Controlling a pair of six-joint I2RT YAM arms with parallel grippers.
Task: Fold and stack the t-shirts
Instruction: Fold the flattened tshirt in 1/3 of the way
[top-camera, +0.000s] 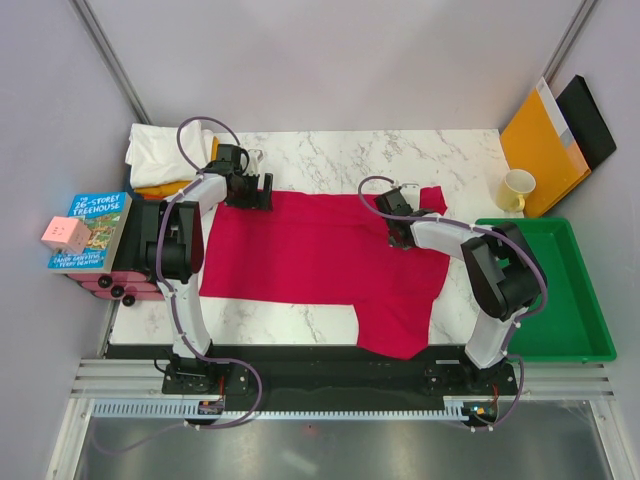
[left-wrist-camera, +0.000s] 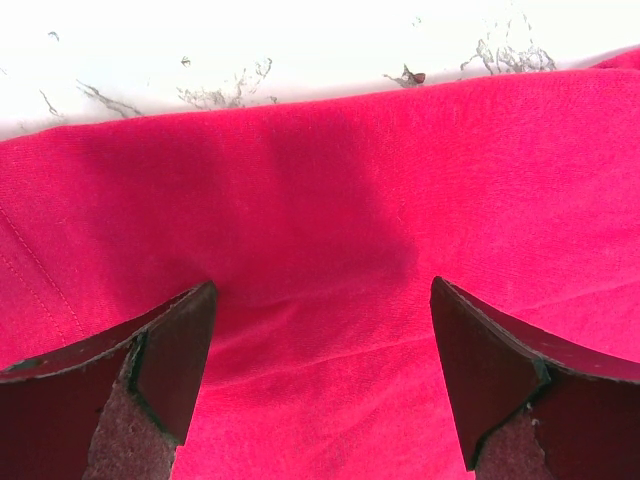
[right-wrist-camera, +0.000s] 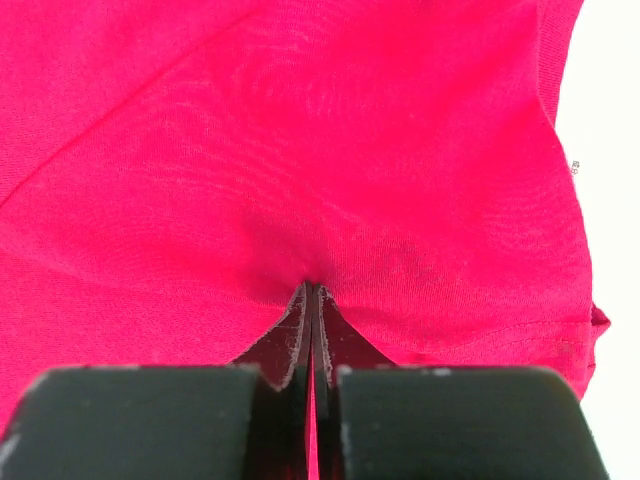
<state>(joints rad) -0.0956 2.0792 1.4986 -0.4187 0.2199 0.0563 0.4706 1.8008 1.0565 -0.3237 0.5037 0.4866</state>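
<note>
Two arms are out over the white marbled table (top-camera: 300, 322), so let's sweep across. Off the 9 o'clock edge sits a stack of books (top-camera: 90, 232) with a small pink cube (top-camera: 62, 233) on top. Up in the 11 o'clock corner, a folded white cotton t-shirt (top-camera: 165, 150) lies on a yellow-orange one (top-camera: 165, 187).

Now the left gripper (left-wrist-camera: 325, 300): it's at the 11 o'clock corner of the big crimson red cotton t-shirt (top-camera: 310, 260), just inside the far edge, jaws spread wide. Flat red cloth shows between the fingers, nothing pinched; whether the tips touch the fabric, I can't tell.

The crimson shirt itself lies spread across the middle of the table. One flap reaches the near edge at 5 o'clock, and a sleeve pokes out at 1 o'clock.

Over to the right gripper (right-wrist-camera: 312, 290), at the shirt's 2 o'clock, near that sleeve. Its jaws are pressed tight together with the red fabric smooth beneath the tips. They're empty, just over the shirt.

Further right, a pale yellow mug (top-camera: 517, 190) stands at the table's 2 o'clock. Beyond it an orange-yellow envelope (top-camera: 540, 150) leans with a flat black folder (top-camera: 590, 120) behind. A green plastic tray (top-camera: 590, 300) sits alongside at 4 o'clock.
</note>
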